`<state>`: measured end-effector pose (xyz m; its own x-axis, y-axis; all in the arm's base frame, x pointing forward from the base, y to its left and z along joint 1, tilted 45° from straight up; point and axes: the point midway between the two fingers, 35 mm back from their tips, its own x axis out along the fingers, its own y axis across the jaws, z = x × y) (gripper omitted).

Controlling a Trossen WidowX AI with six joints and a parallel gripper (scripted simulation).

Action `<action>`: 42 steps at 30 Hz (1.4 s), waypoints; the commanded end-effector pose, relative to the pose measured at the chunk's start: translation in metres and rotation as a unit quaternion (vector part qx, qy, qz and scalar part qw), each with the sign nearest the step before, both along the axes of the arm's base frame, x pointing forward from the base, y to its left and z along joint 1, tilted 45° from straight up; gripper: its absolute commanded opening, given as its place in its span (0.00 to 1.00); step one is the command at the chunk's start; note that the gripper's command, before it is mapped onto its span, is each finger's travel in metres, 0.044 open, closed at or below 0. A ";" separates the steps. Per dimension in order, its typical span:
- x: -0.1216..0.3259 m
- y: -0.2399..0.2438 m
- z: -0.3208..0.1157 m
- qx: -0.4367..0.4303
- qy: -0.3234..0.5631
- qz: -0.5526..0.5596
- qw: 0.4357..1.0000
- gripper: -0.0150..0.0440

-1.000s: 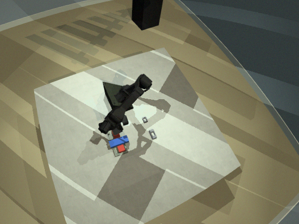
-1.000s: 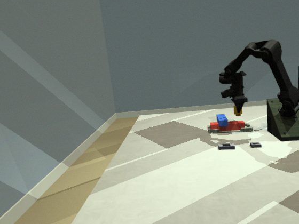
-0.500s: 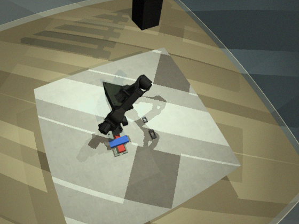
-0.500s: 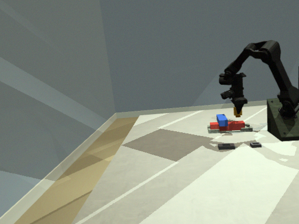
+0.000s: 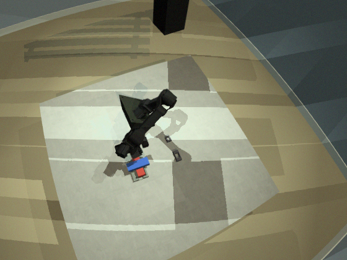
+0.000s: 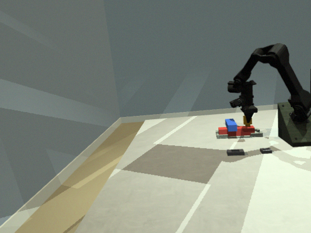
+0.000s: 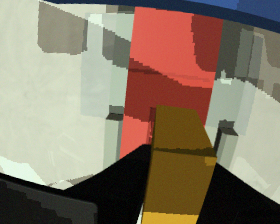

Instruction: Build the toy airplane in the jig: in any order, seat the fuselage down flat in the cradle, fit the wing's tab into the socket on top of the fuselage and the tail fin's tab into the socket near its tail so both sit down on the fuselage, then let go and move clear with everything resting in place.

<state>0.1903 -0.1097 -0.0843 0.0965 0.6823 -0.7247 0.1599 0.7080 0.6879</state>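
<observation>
The red fuselage (image 5: 140, 172) (image 6: 244, 130) (image 7: 167, 45) lies level in the pale grey-green jig (image 5: 134, 179) (image 6: 222, 136) (image 7: 111, 142). The blue wing (image 5: 137, 164) (image 6: 231, 125) (image 7: 210, 9) sits across the top of the fuselage. My gripper (image 6: 247, 119) (image 7: 169, 156) is shut on the yellow tail fin (image 6: 245, 121) (image 7: 180, 175), upright over the tail end. In the exterior view the fin's lower end meets the top of the fuselage. The fin's tab and most of the socket are hidden in the wrist view, so I cannot tell how deep the tab is.
Two small dark holders stand on the light mat (image 5: 111, 199) (image 6: 144, 195) beside the jig: a larger one (image 5: 176, 155) (image 6: 235, 152) and a smaller one (image 5: 168, 138) (image 6: 266, 151). The arm's dark wedge base (image 5: 128, 108) (image 6: 289, 128) is behind the jig. A tall black box (image 5: 171, 10) stands farther off.
</observation>
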 end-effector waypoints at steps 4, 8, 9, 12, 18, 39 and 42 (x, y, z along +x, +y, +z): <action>0.000 0.007 -0.005 0.004 0.002 -0.001 1.000 0.36; 0.000 0.007 -0.005 0.004 0.002 -0.001 1.000 0.36; 0.000 0.007 -0.005 0.004 0.002 -0.001 1.000 0.36; 0.000 0.006 -0.005 0.003 0.000 0.000 1.000 0.35; 0.000 0.006 -0.005 0.003 0.000 0.000 1.000 0.28; 0.000 0.006 -0.005 0.003 0.000 0.000 1.000 0.69; 0.000 -0.001 0.001 0.002 0.000 -0.001 1.000 0.69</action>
<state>0.1904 -0.1044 -0.0877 0.0964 0.6889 -0.7184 0.1634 0.7010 0.6942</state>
